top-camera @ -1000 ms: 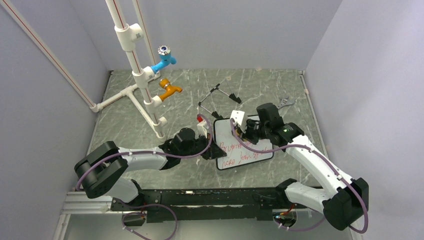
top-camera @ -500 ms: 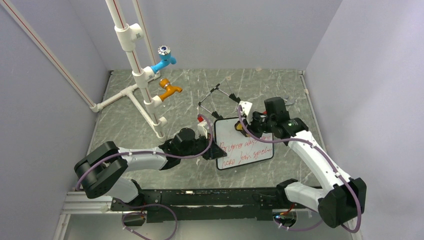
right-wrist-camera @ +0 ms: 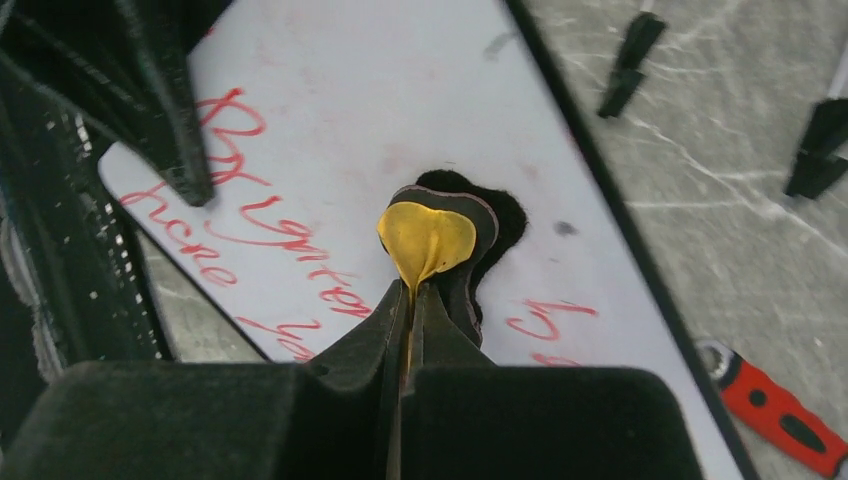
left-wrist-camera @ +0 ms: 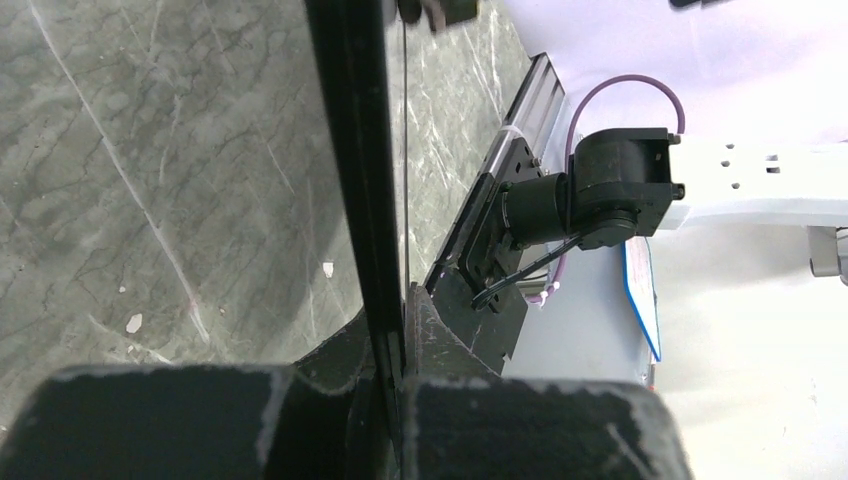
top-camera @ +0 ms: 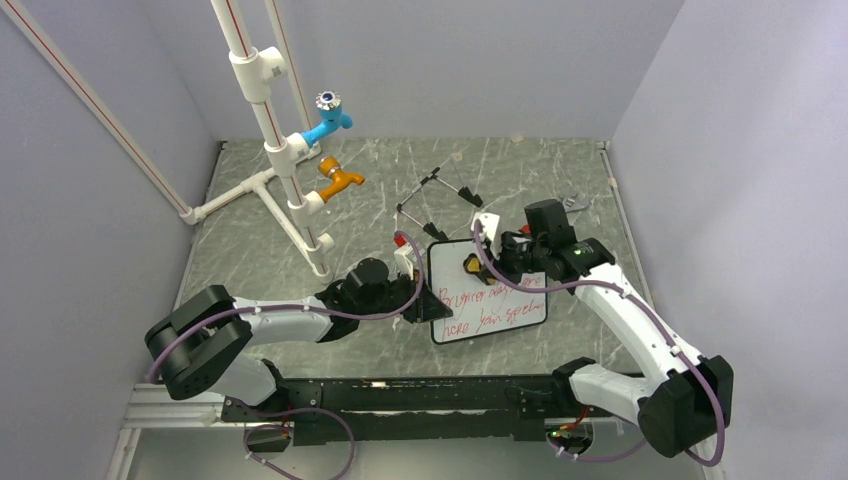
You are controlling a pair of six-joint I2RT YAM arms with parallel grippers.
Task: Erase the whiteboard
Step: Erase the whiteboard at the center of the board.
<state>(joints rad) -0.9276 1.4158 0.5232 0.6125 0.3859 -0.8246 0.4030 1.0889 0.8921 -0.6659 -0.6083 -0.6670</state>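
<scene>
Grey stone table point(top-camera: 260, 250): dark, with white cracks like marble.
Walls point(top-camera: 450, 60): pale purple, on three sides.
White pipes point(top-camera: 262, 110): stand at the back left, with a blue tap point(top-camera: 327, 122) and an orange tap point(top-camera: 340, 180).
Whiteboard point(top-camera: 450, 262): sits mid-table, red writing on its near half.
Left gripper point(left-wrist-camera: 395, 330): pinched tight on the board's left edge.
Right gripper point(right-wrist-camera: 412, 300): squeezed on a yellow eraser point(right-wrist-camera: 428, 238), which touches the board.

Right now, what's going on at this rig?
Two arms are working on the whiteboard. The left gripper is shut on the board's left edge, holding it. The right gripper is shut on a small yellow eraser, set over the board's upper half, which looks mostly blank. Red writing covers the lower half, not yet erased.
</scene>
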